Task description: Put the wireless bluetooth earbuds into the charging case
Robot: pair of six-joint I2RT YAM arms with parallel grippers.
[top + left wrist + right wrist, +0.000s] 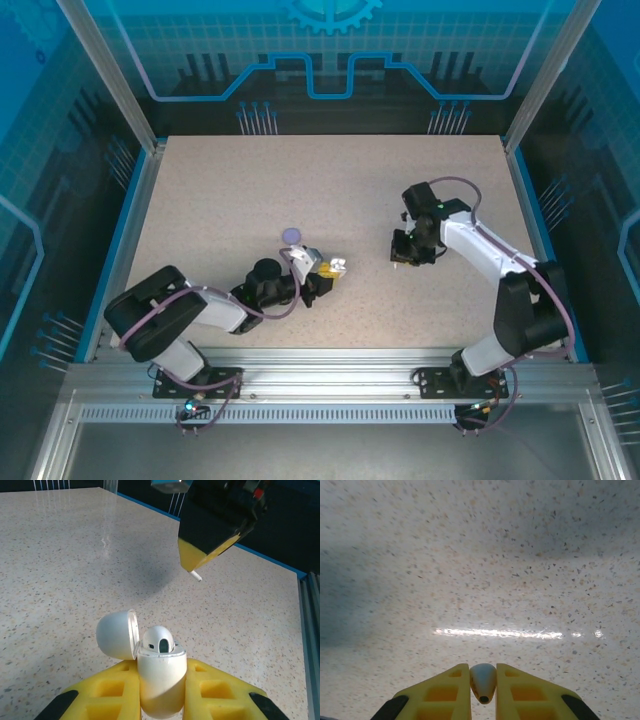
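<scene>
The left gripper (161, 672) is clenched on a white charging case (160, 692), its yellow fingers pressed to both sides of the rounded body. The case stands upright with its domed lid (116, 634) swung open to the left. One glossy white earbud (158, 640) sits inside, showing a dark oval port. Beyond the case, the right gripper (483, 675) pinches a second white earbud (483, 684) above the speckled table (470, 555), with the thin stem poking out below its fingertips. A small pale purple disc (292, 234), probably another case, lies near the left gripper.
</scene>
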